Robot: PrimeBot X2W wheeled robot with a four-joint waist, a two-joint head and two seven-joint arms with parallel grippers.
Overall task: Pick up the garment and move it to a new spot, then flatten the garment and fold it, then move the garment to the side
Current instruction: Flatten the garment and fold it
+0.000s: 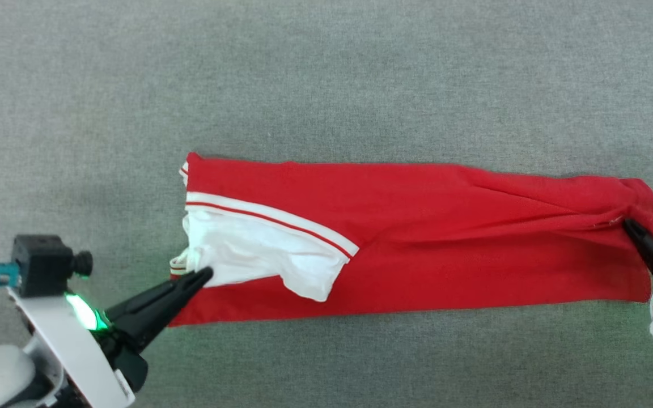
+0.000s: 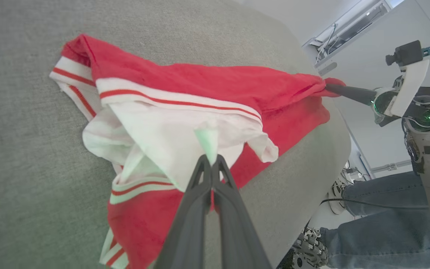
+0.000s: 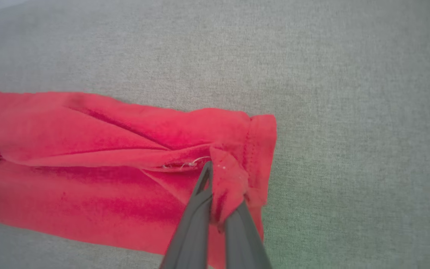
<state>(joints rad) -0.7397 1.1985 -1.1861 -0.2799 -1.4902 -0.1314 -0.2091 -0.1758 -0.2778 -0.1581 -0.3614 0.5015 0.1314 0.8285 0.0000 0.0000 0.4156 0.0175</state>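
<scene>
Your left hand [image 1: 207, 273] pinches the white sleeve [image 1: 258, 249] at one end of the garment [image 1: 417, 238], pressed tight on the cloth, while your right hand [image 1: 628, 225] clamps a bunched red corner at the far end. Between the two hands, the red T-shirt lies folded into a long band on the grey surface [image 1: 326, 85], its striped trim [image 1: 270, 214] nearest the left hand.

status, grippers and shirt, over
Left gripper shut on garment at white sleeve. Right gripper shut on its red end. Garment lies long on grey surface. Person's leg beside it.
</scene>
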